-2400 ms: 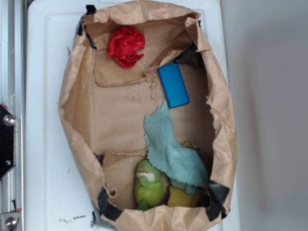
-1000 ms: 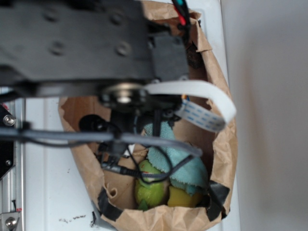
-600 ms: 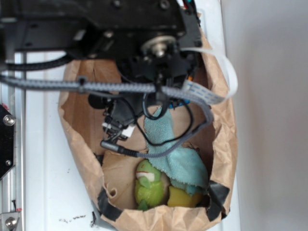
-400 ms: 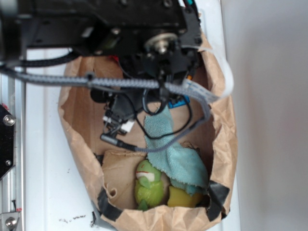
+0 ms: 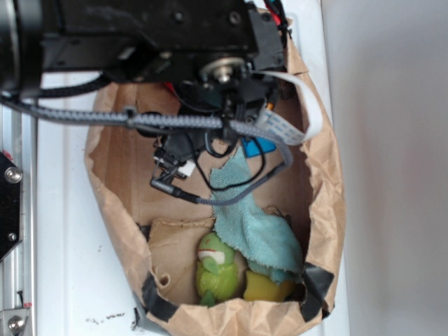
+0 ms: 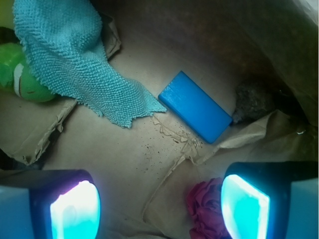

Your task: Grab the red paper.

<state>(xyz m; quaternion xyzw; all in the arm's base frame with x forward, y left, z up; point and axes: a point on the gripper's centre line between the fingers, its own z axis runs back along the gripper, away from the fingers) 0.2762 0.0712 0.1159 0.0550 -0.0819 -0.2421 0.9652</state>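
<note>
I see a white panel (image 5: 66, 231) as the base, scuffed with dark marks near its bottom edge. Left edge has a metal rail (image 5: 14, 210) with a black bracket and screws. Right side is a plain light grey surface (image 5: 392, 175), wall or floor, can't tell. Even, soft light, no hard shadows.

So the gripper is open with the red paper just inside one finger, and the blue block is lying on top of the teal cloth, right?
Not quite. The wrist view shows the blue block on the bag floor beside the teal cloth, not on it. The gripper is open, the red paper just inside one finger.
</note>
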